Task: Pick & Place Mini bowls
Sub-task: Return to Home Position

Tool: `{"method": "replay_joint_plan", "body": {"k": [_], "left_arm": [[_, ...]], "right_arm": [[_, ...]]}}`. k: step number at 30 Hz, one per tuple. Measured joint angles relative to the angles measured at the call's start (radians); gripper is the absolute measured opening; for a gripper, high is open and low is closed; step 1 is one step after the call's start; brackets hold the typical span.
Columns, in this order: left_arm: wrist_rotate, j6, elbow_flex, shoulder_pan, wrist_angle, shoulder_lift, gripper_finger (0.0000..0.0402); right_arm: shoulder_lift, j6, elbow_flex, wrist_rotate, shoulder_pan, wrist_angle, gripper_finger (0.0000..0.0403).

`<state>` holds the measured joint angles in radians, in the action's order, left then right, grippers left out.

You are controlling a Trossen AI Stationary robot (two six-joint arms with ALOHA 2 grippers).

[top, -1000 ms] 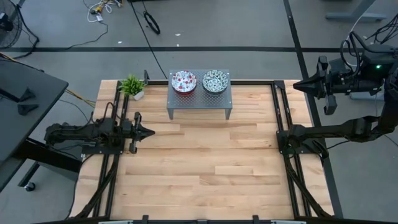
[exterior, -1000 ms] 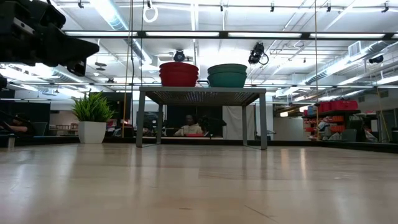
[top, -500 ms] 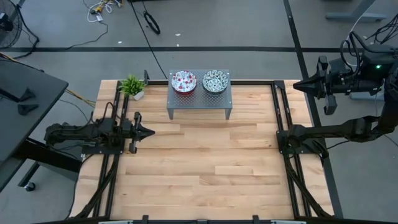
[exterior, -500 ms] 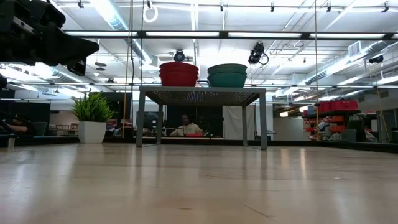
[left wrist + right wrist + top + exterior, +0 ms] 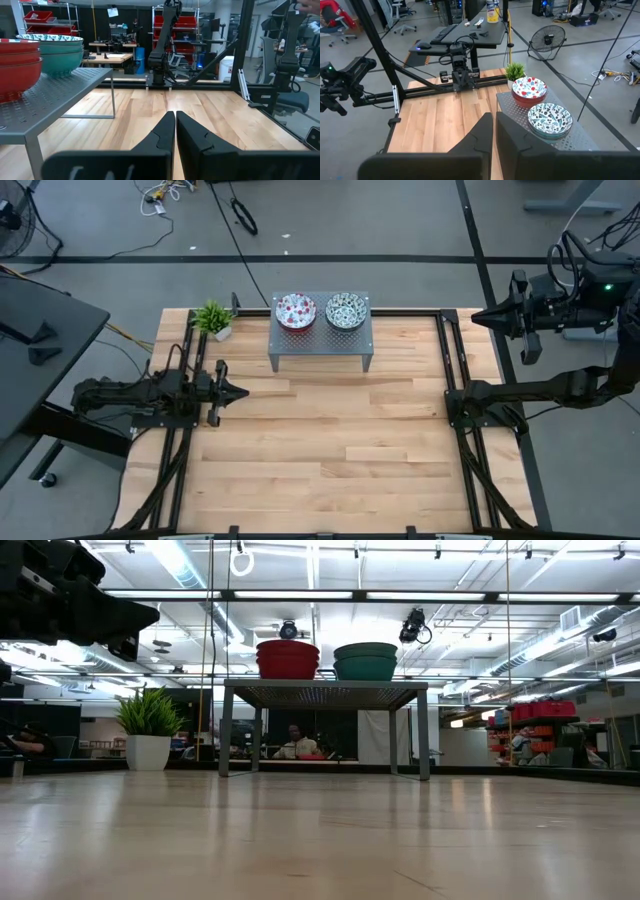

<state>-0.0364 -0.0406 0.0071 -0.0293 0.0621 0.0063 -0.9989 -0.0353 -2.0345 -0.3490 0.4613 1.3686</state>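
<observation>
At upper centre of the high view, red bowls (image 5: 296, 310) and green bowls (image 5: 346, 310) sit stacked on the stand (image 5: 320, 345); left pincer (image 5: 240, 391) and right pincer (image 5: 478, 319), both closed and empty, should settle home well clear of it.

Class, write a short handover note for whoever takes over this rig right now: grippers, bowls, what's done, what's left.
Left gripper: fingers shut, empty, over the left side of the table.
Right gripper: fingers shut, empty, raised by the table's far right edge.
Bowls: a red stack and a green stack sit side by side on the grey stand.
Done: stacking looks finished; no loose bowls visible.
Left: probably only confirming both arms are parked.
</observation>
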Motion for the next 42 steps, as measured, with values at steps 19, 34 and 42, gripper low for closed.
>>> {"method": "replay_joint_plan", "body": {"k": [19,34,42], "left_arm": [[0.0,0.0,0.0,0.0,0.0,0.0,0.0018],[0.0,0.001,0.0,0.0,0.0,0.0,0.0018],[0.0,0.0,0.0,0.0,0.0,0.0,0.0018]], "right_arm": [[-0.037,0.007,0.0,0.0,-0.005,-0.324,0.0025],[-0.075,-0.026,0.043,0.0,-0.236,-0.587,0.0025],[0.013,-0.077,0.324,0.001,-0.299,-0.88,0.0025]]}}
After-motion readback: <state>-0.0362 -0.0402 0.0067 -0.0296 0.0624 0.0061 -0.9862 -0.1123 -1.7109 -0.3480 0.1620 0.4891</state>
